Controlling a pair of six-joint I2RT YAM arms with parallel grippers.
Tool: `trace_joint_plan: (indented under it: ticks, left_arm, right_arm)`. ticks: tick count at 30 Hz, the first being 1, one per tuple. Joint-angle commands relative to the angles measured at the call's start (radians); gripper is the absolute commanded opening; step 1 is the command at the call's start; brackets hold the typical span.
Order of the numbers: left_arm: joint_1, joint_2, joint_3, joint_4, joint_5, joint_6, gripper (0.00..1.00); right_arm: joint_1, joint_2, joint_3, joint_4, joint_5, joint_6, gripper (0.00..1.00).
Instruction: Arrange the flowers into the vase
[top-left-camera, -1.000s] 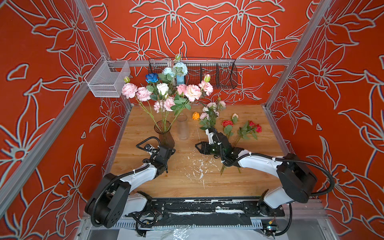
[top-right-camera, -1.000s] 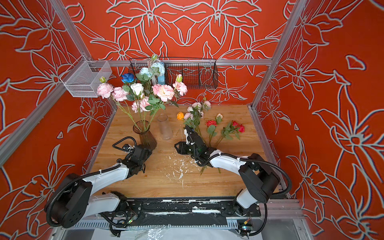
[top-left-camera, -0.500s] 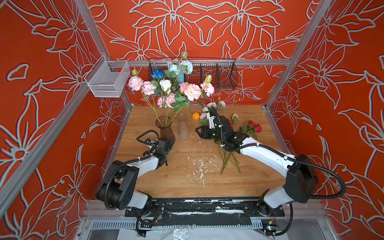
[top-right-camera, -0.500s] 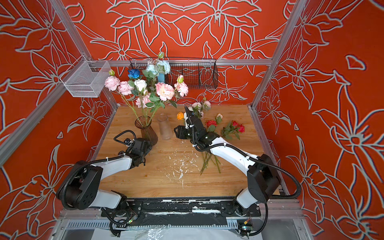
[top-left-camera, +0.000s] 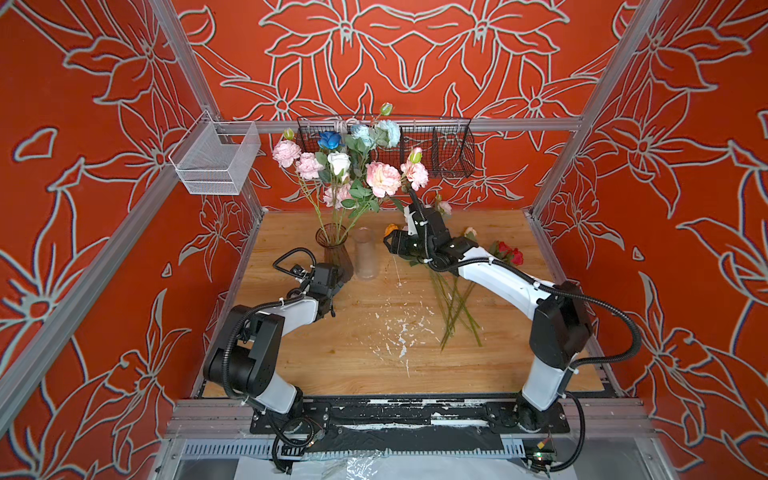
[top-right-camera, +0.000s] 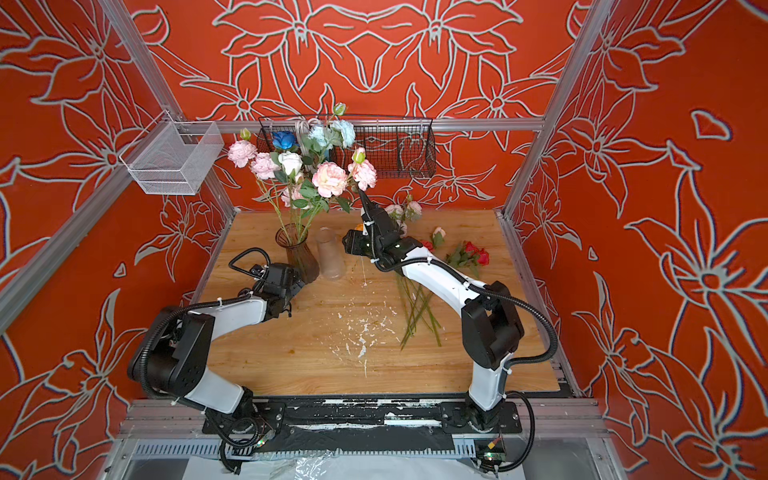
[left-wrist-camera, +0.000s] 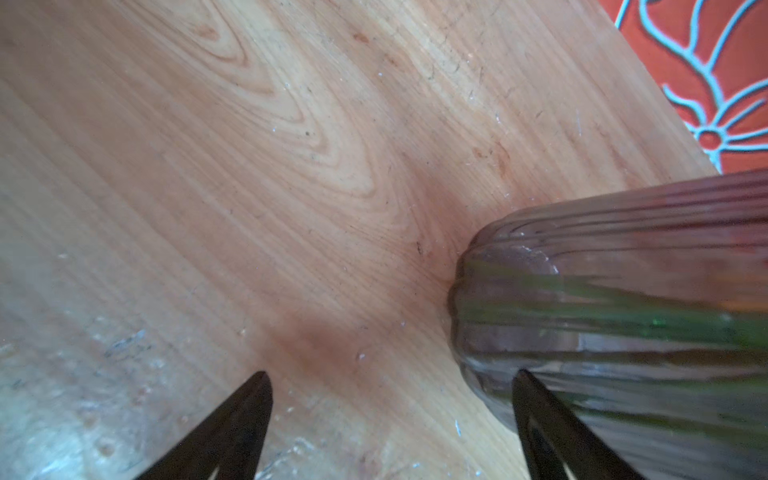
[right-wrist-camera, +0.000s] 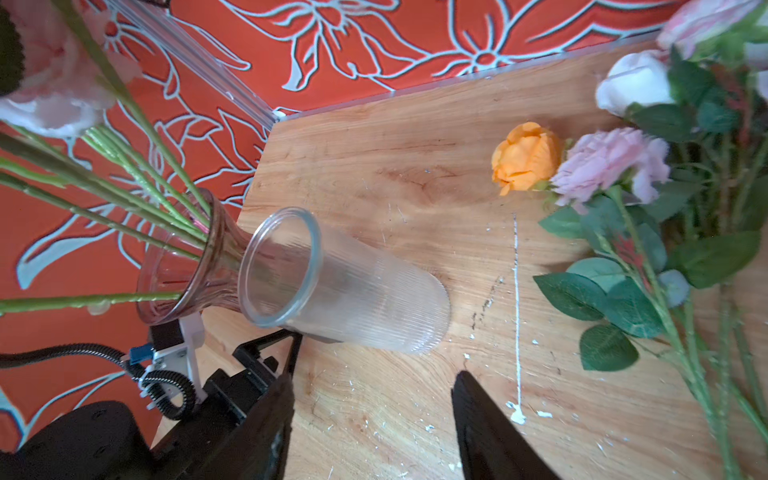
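Two vases: smoky vase (top-left-camera: 334, 251), ribbed glass with flared rim; clear vase (top-left-camera: 366, 257), ribbed cylinder, just beside it.
flowers (top-left-camera: 382, 178): most stand in smoky vase.
loose stems (top-left-camera: 455, 311): flat on scuffed wooden table (top-left-camera: 353, 361).
left end effector (left-wrist-camera: 390, 378): spread, at smoky vase base.
right end effector (right-wrist-camera: 372, 374): spread, gripping nothing.

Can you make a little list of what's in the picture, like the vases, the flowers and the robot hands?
Brown vase: upright, holds many flowers
Clear vase: upright, empty, beside the brown one
Loose flowers: lying on the table
Left gripper: open, by the brown vase's base
Right gripper: open, holding nothing
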Motion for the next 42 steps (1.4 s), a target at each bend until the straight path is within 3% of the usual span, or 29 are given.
trace_joint_plan:
  ticks: [1, 6, 9, 17, 31, 37, 42]
  left_arm:
    - [0.017, 0.028, 0.035, 0.030, 0.016, 0.019, 0.90]
    - [0.035, 0.023, 0.051, 0.018, 0.038, 0.045, 0.91]
    - [0.037, -0.050, -0.005, 0.070, 0.064, 0.082, 0.92]
    - [0.036, -0.246, -0.073, 0.009, 0.089, 0.122, 0.94]
    - [0.037, -0.989, -0.206, -0.444, 0.115, 0.167, 0.94]
    - [0.036, -1.213, -0.224, -0.585, 0.128, 0.162, 0.94]
    - [0.036, -1.312, -0.199, -0.653, 0.111, 0.177, 0.94]
  right_arm:
    - [-0.005, 0.040, 0.066, -0.018, -0.027, -0.002, 0.64]
    - [-0.003, 0.123, 0.175, -0.066, -0.053, -0.013, 0.64]
    - [-0.003, 0.155, 0.222, -0.092, -0.052, -0.011, 0.64]
    - [0.003, 0.258, 0.376, -0.194, -0.041, -0.037, 0.61]
    - [0.027, 0.376, 0.553, -0.340, 0.016, -0.043, 0.51]
    - [0.036, 0.394, 0.582, -0.366, 0.042, -0.015, 0.45]
    - [0.058, 0.408, 0.628, -0.408, 0.077, -0.026, 0.40]
